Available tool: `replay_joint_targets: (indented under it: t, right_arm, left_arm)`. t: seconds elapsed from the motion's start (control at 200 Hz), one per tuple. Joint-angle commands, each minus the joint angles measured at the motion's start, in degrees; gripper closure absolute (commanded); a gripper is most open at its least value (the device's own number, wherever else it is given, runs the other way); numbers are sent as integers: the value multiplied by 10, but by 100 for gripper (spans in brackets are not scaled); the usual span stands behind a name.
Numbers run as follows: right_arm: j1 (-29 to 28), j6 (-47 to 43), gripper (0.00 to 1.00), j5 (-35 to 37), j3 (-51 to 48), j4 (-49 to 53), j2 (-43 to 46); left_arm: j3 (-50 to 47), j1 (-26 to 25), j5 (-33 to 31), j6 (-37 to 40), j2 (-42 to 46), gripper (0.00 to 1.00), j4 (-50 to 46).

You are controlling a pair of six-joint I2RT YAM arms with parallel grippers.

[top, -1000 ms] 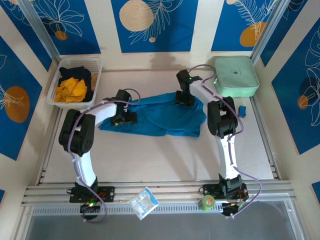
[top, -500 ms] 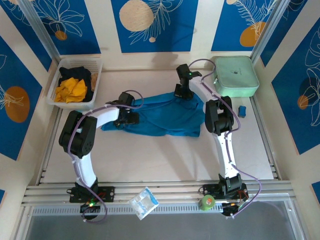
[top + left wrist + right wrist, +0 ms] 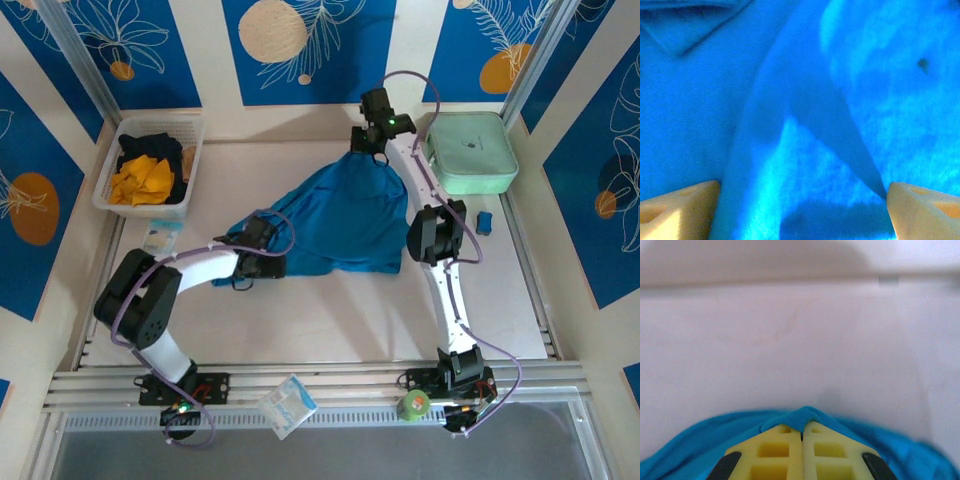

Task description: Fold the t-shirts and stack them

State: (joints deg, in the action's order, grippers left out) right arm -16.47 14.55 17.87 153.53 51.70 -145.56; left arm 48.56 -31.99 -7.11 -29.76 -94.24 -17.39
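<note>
1. The teal-blue t-shirt (image 3: 345, 225) lies on the middle of the tabletop (image 3: 330, 310). It is spread wide at its near edge and drawn to a narrow peak at the far side, just beside the mint-green case (image 3: 470, 150).
2. Right arm (image 3: 450, 300): it reaches to the far edge, with the right jaws at the peak of the shirt. In the right wrist view the yellow fingers (image 3: 782, 450) are pressed together with a small fold of the teal-blue cloth (image 3: 690, 450) pinched between their tips. Cloth drapes off both sides, and bare tabletop (image 3: 790, 340) lies beyond.
3. Left arm (image 3: 205, 268): it lies low across the tabletop, with the left jaws at the shirt's near-left edge. In the left wrist view the two fingertips (image 3: 675, 210) stand wide apart, and teal-blue cloth (image 3: 790, 100) lies between and beyond them. The left jaws are open and grip nothing. Whether the tips touch the cloth cannot be told.
4. The white basket (image 3: 160, 122) stands at the far-left corner, well apart from the teal-blue shirt. It holds an orange-yellow t-shirt (image 3: 140, 180) and a black t-shirt (image 3: 150, 148), both crumpled.
5. A clear packet (image 3: 288, 405) rests on the near rail between the arm bases.
</note>
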Motion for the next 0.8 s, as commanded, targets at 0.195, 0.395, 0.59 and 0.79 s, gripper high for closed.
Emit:
replay_joint_targets:
  t: [0.195, 0.395, 0.59, 0.79]
  right_arm:
    - [-11, -109, 50, 57, 47, -63, -84]
    - [-12, -42, 29, 17, -15, -17, 4]
    - [-28, 12, 32, 13, -234, -21, 161]
    - [-27, 92, 55, -52, -498, -88, 304]
  left_arm:
    - [-9, -19, 63, -58, -6, 10, -138]
    - [146, -18, -13, -23, 36, 0, -267]
    - [278, 4, -59, 0, 38, 0, -352]
    - [280, 44, -33, 16, 2, 26, -332]
